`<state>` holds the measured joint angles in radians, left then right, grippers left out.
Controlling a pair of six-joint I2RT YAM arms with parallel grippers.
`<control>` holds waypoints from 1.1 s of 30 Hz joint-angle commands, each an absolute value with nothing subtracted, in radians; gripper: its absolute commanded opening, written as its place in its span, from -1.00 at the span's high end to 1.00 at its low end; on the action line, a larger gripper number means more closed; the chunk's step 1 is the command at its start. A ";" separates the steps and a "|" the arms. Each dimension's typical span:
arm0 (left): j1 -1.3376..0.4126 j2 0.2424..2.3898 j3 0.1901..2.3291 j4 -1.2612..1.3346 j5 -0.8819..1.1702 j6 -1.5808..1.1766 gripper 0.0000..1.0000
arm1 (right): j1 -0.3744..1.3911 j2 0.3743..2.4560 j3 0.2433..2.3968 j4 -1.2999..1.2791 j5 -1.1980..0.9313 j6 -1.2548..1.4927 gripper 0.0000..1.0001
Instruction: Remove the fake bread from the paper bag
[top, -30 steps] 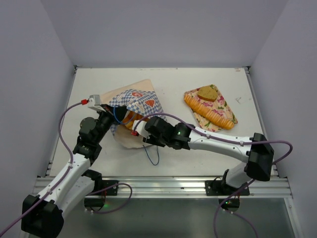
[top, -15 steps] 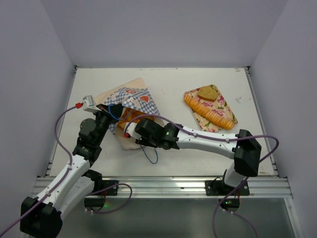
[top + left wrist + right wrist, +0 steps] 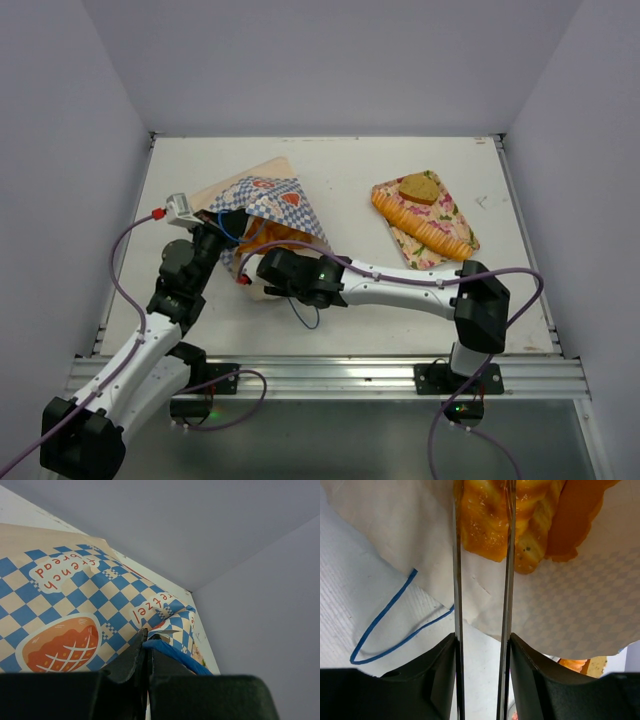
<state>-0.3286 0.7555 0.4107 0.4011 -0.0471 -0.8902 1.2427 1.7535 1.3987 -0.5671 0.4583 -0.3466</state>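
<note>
Looking down on a white table (image 3: 350, 170) boxed in by plain pale grey walls (image 3: 330, 60), the paper bag (image 3: 270, 195) lies left of centre, its blue checks reading "french bread" and "retzel" beside a red-orange loaf logo (image 3: 57, 645). Now the left gripper (image 3: 145, 647) is clamped tight on the bag's raised edge. The right gripper (image 3: 482, 500) stands part open at the mouth, fingers framing the fake bread (image 3: 268, 238) inside, while a long loaf (image 3: 425, 228) and tan bun (image 3: 418, 187) sit on the floral tray (image 3: 455, 215) to the right.

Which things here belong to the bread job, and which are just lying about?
Job: paper bag; bread in its mouth; long loaf and brown piece, already out; left claw, shut on bag; right claw, open over bread.
Lying about: flowered tray under them.
</note>
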 commanded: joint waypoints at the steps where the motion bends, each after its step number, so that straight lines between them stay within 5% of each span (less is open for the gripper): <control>1: -0.333 0.738 0.393 0.397 -0.097 -0.888 1.00 | 1.243 1.744 1.430 -0.516 0.529 -0.373 0.05; 18: -0.333 0.730 0.374 0.411 -0.098 -0.871 1.00 | 1.249 1.816 1.408 -0.495 0.591 -0.387 0.02; 33: -0.333 0.695 0.385 0.331 -0.120 -0.713 1.00 | 1.180 1.663 1.381 -0.540 0.425 -0.429 0.95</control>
<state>-0.3290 0.7044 0.3775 0.3714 -0.0673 -0.7979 1.2133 1.7760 1.3743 -0.5400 0.4900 -0.4103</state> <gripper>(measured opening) 0.014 0.281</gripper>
